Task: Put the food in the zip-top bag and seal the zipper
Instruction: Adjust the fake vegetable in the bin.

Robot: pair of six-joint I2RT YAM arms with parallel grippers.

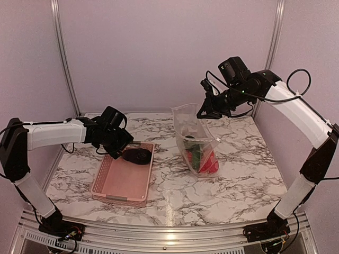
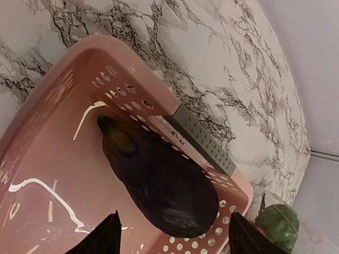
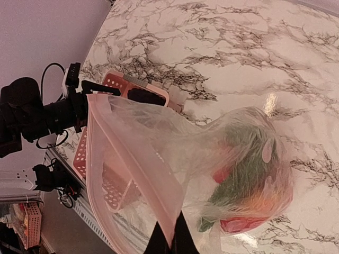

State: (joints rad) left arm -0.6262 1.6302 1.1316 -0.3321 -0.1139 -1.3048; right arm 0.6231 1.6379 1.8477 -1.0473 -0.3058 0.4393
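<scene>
**Eggplant in the basket, bag held up by its mouth**

The pink basket (image 1: 121, 185) lies on the marble table (image 1: 249, 174). A dark purple eggplant (image 2: 159, 180) lies inside it at the far end, close against the perforated wall. The left gripper (image 2: 174, 217) hangs over that end with its fingers (image 2: 106, 238) spread wide, one on either side of the eggplant and neither visibly touching it.

To the right of the basket, and apart from it, stands the zip-top bag (image 1: 193, 132), its mouth lifted above the table and gaping. The right gripper (image 1: 204, 112) is closed on the bag's upper edge. In the right wrist view its two dark fingers (image 3: 183, 244) meet on the plastic at the pale pink zipper (image 3: 132, 164), which runs along the mouth.

More food sits at the bottom of the bag — green pieces (image 3: 243, 174) above a red piece (image 3: 241, 225), with a yellow-orange patch between them, all seen through the crinkled plastic.
</scene>
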